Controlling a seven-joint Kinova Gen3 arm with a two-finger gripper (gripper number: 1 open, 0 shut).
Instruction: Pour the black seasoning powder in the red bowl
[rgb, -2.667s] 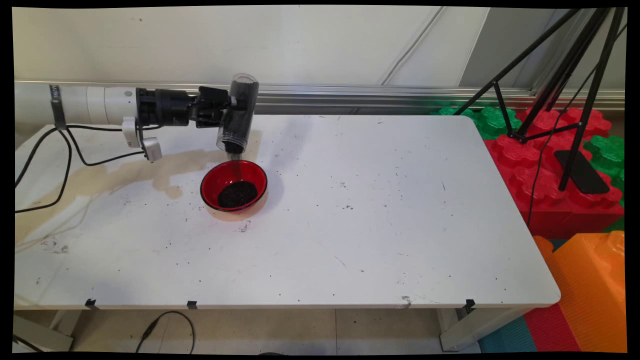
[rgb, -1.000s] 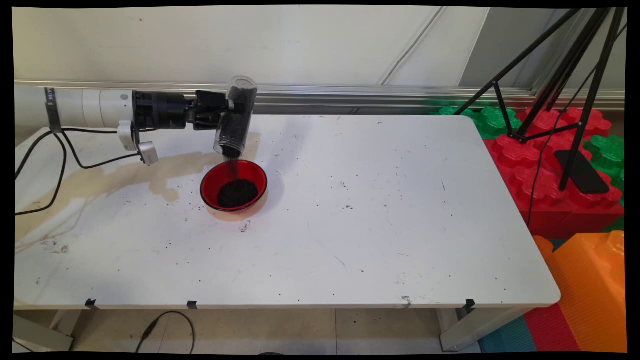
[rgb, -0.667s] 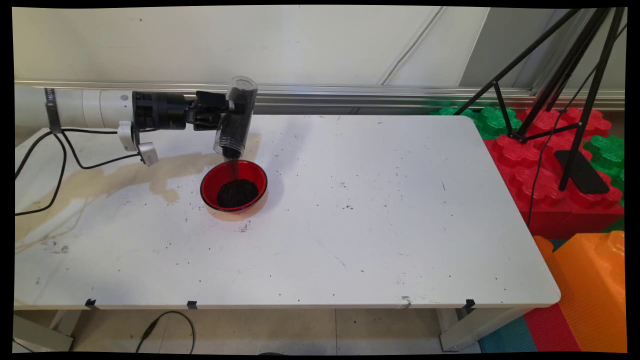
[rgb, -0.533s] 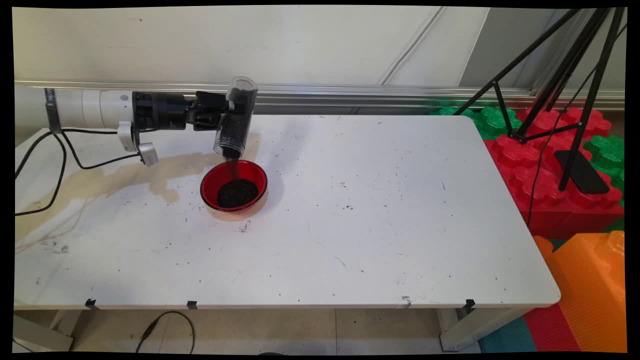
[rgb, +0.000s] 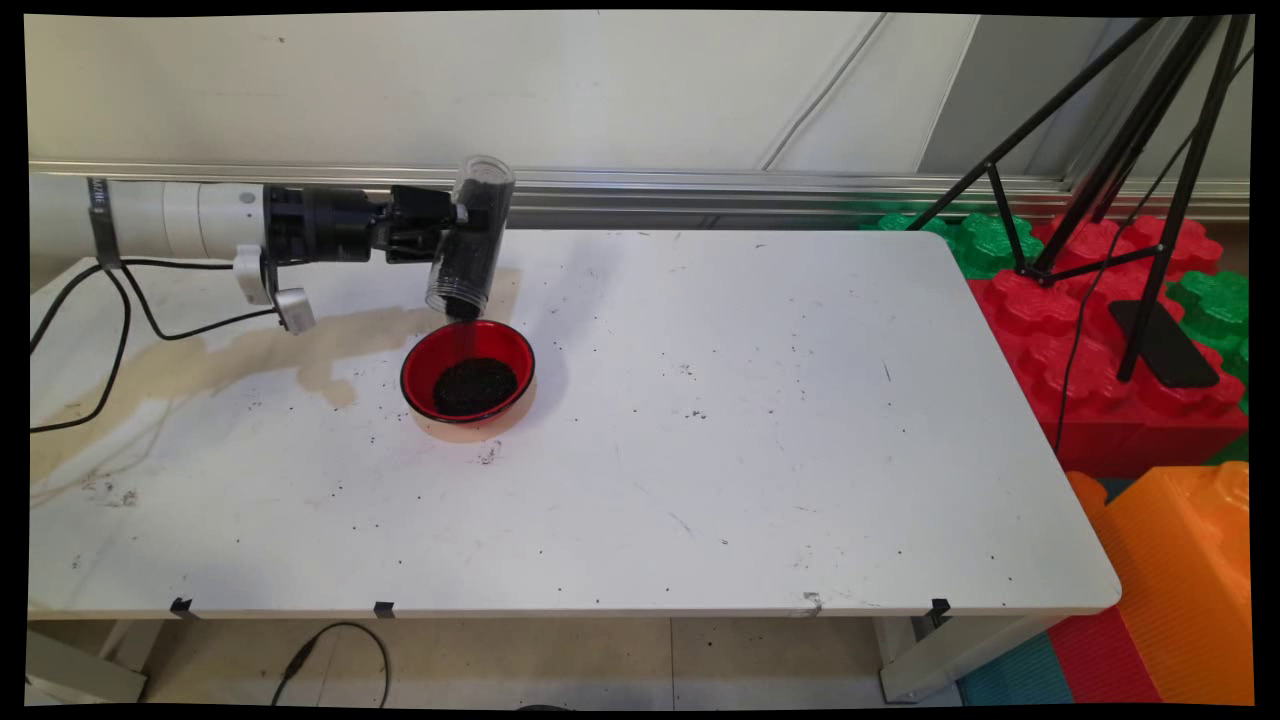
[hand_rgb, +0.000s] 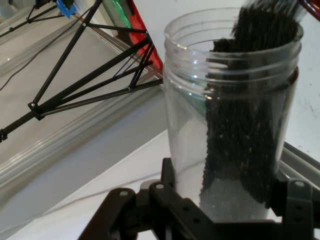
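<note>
Black pincer (rgb: 462, 216) clamped around a clear jar (rgb: 472, 238) tipped mouth-down, dark grains (hand_rgb: 250, 125) streaming into a red bowl (rgb: 467, 371) just below, on the white table (rgb: 760, 420)

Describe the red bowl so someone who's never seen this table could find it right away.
Start at the white table and look to the left of its middle, toward the back, beside the arm's brownish shadow. There, just under the mouth of the tipped clear jar held by the gripper, sits the red bowl. It is the only dish on the table, with dark grains heaped inside.
</note>
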